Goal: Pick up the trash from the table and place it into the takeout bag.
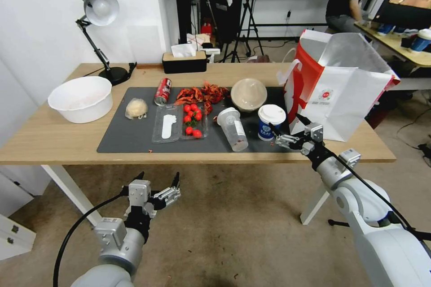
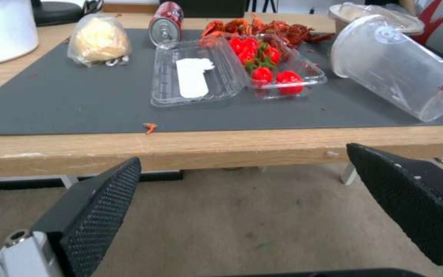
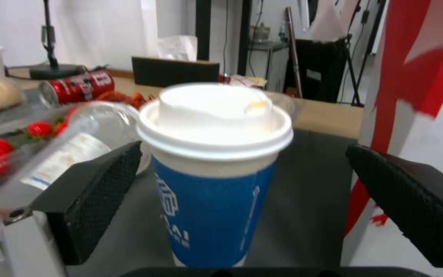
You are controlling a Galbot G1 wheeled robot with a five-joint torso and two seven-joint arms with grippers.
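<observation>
Now the right tool (image 1: 287,136) hovers at the front edge of the bench (image 1: 54,141), with its two black fingers (image 3: 98,192) wide apart. The blue-and-white paper cup (image 3: 214,173) stands upright between them but is not touched yet. It sits on the dark mat (image 1: 134,136), just beside the takeout bag (image 1: 341,94), and the clear plastic cup (image 1: 233,129) lies tipped over right next to it.

The paper cup is probably light and a bit soft, so a hard squeeze could crush it or pop off its white lid. The best place to hold it looks like the blue middle part, below the lid. It is tall and narrow, so a bump could knock it over.

The left tool (image 1: 157,184) waits low in front of the bench, with its fingers apart too and holding nothing.
</observation>
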